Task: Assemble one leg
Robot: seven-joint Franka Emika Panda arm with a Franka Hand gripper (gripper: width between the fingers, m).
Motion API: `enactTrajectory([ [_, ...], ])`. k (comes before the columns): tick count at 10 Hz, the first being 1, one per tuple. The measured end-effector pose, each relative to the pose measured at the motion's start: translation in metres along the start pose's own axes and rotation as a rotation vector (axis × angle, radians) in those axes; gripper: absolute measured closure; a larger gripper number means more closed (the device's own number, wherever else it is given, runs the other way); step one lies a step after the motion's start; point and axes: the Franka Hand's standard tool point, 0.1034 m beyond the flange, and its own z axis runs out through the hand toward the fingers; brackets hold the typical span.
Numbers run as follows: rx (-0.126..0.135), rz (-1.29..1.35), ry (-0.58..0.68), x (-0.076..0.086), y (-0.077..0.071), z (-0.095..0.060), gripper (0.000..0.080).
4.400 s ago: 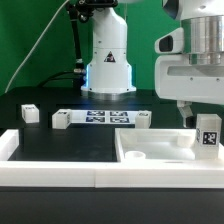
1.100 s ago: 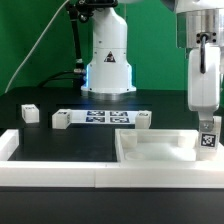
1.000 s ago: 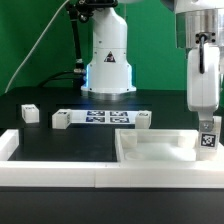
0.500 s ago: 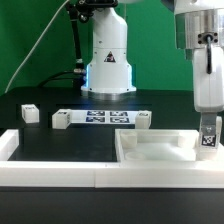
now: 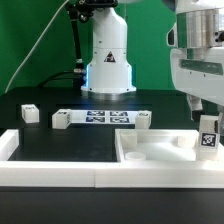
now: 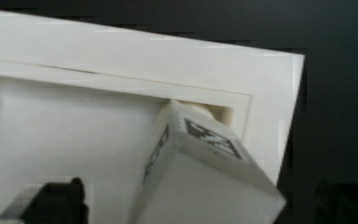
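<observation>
The leg [image 5: 208, 133], a short white square post with a black-and-white tag, stands upright in the near corner of the large white tray-like panel [image 5: 150, 156], on the exterior view's right. My gripper [image 5: 207, 112] is just above it, with its broad side to the camera. In the wrist view the leg [image 6: 202, 150] rises from the panel's corner [image 6: 87, 100]. It stands between my two dark fingertips [image 6: 60, 200], with a gap on each side. The gripper [image 6: 202, 205] is open and holds nothing.
Three more short white posts [image 5: 30, 113] [image 5: 61, 119] [image 5: 143, 119] lie on the black table beside the marker board [image 5: 100, 118]. The arm's white base [image 5: 107, 60] stands behind them. A white raised rim [image 5: 10, 145] runs along the front left.
The gripper has turned from side-on to broad-side and risen a little. The leg stays standing in the panel's corner.
</observation>
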Motion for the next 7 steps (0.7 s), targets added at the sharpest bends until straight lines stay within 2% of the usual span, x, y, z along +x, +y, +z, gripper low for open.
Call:
enactTrajectory([
  [3, -0.010, -0.308, 0.010, -0.0031, 0.0002, 0.0004, 0.0150],
  [7, -0.016, -0.693, 0.022, 0.0008, -0.0001, 0.0012, 0.0150],
])
